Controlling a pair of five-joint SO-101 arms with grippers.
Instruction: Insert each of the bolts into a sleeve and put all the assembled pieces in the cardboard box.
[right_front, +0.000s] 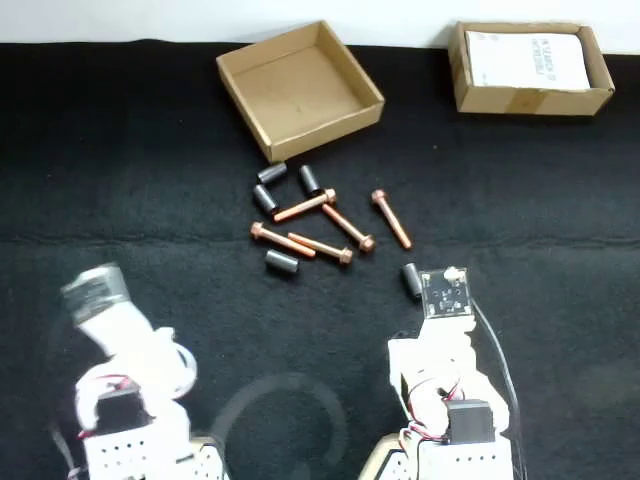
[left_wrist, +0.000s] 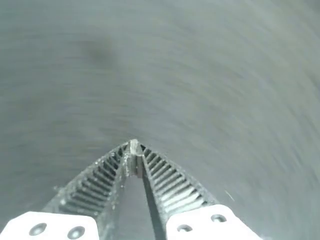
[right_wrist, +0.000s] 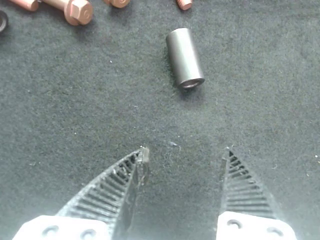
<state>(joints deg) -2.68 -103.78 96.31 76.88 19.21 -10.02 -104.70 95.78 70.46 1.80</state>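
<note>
Several copper bolts (right_front: 345, 228) and short dark sleeves (right_front: 281, 264) lie scattered on the black cloth in front of the open cardboard box (right_front: 236, 72). One sleeve (right_front: 410, 279) lies apart, just beyond the right arm (right_front: 445, 300). In the right wrist view this sleeve (right_wrist: 185, 58) lies on its side a short way ahead of my right gripper (right_wrist: 185, 152), which is open and holds nothing. Bolt heads (right_wrist: 75, 10) show farther off. My left gripper (left_wrist: 134, 147) is shut and empty over bare cloth. The left arm (right_front: 110, 310) sits at the near left.
A second cardboard box (right_front: 590, 100) holding a white printed sheet stands at the back right. The table's far edge runs just behind both boxes. Black cloth covers the whole table.
</note>
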